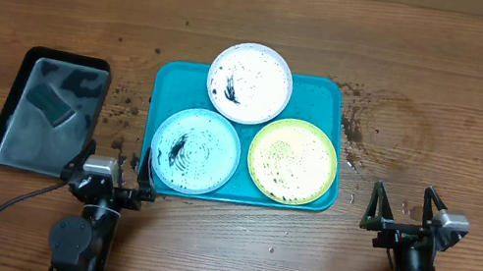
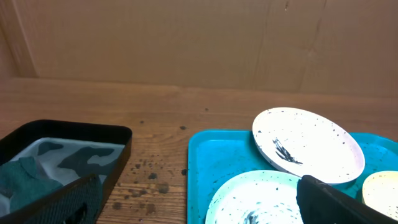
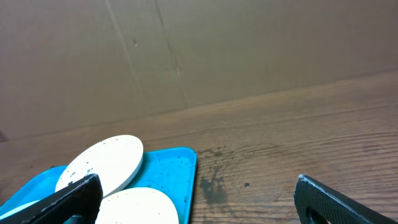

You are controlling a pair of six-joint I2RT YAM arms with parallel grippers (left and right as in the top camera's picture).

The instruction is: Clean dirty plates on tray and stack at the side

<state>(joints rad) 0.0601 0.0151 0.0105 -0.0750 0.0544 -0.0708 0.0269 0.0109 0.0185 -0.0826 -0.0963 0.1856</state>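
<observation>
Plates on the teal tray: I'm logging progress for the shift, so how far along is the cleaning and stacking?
Done: nothing; the white plate, light blue plate and yellow-green plate all lie speckled on the tray, none stacked aside. In hand: nothing; the left gripper and right gripper are open and empty. Left: clean and stack all three.

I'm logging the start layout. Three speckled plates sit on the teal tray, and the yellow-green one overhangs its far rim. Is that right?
Not quite. It is the white plate that overhangs the far rim of the teal tray, as the overhead view shows. The yellow-green plate lies inside the tray, beside the light blue plate. All three plates are speckled, as you say.
</observation>
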